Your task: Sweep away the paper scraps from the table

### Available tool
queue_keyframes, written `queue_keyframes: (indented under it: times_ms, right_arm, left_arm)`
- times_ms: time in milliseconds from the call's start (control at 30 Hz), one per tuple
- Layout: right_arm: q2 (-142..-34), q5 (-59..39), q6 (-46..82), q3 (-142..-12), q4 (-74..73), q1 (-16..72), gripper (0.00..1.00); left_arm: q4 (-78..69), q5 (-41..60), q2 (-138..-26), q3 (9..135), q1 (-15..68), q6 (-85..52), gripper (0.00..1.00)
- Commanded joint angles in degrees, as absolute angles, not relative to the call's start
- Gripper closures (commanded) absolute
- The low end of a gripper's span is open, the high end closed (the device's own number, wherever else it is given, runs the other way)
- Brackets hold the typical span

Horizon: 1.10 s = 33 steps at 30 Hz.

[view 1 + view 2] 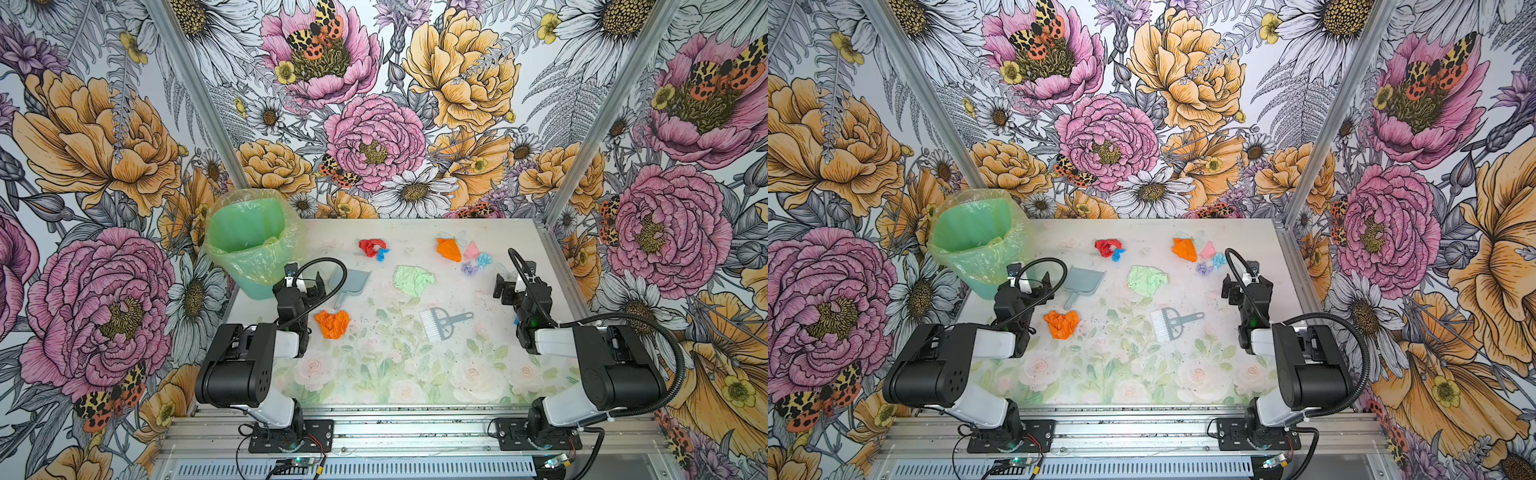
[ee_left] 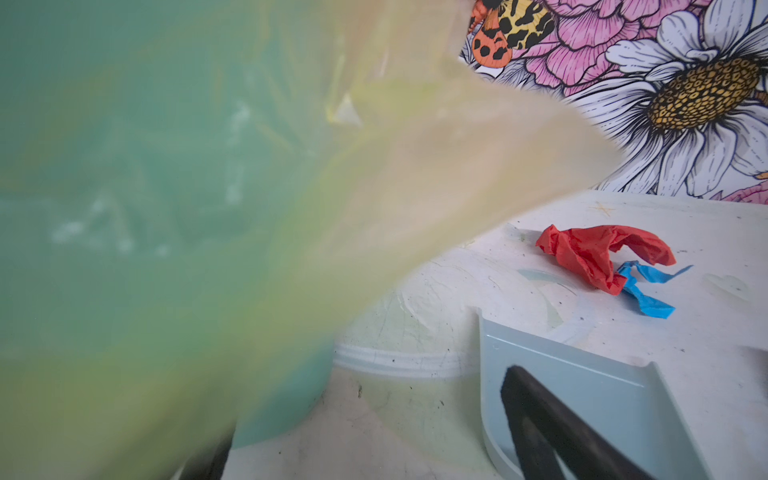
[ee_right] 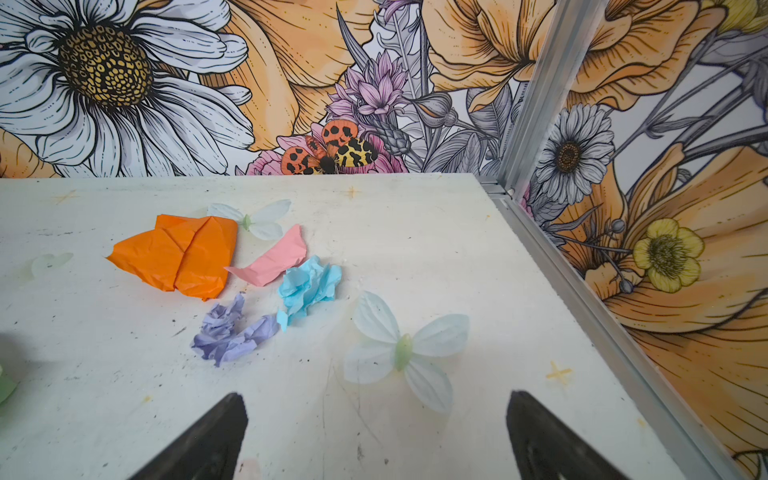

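Outward from the claws: left gripper (image 1: 305, 281) (centre-left of the frame, beside the dustpan (image 1: 351, 282)) and right gripper (image 1: 512, 283) at centre-right both gape wide, holding nothing. Beyond them the paper scraps (image 1: 413, 280) lie scattered across the upper half of the table (image 1: 469, 293), mostly above the brush (image 1: 440, 322).

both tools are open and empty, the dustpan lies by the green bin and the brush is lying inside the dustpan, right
Not the brush: it lies apart from the dustpan, on the bare table nearer the right tool, as both top views show. The rest holds: the left tool and the right one are open and empty, and the dustpan lies by the green bin.
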<state>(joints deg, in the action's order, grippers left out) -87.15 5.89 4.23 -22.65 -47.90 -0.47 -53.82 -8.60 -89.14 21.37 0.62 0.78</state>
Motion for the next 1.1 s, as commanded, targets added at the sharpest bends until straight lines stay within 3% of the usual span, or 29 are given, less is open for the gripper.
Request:
queue_keyframes:
  times_ms: [0,433,733,1067]
  right_arm:
    - [-88.06,5.54,4.22,-22.69,-49.15,-0.77,0.00]
    - [-87.93,5.95,4.13,-22.42,-49.55,-0.51,0.00]
    - [-87.45,5.35,2.81,-19.22,-55.03,0.33,0.00]
    - [-80.38,3.79,2.42,-20.75,-45.98,0.29,0.01]
  left_arm:
    - [-54.55,-10.04,-88.86,21.33,1.14,0.80,0.01]
    - [-57.62,-11.48,-88.93,19.82,2.88,2.46,0.01]
    - [-67.41,-13.21,-89.21,15.15,4.70,4.67,0.01]
    - [-68.49,-13.09,-85.12,12.62,5.70,5.92,0.01]
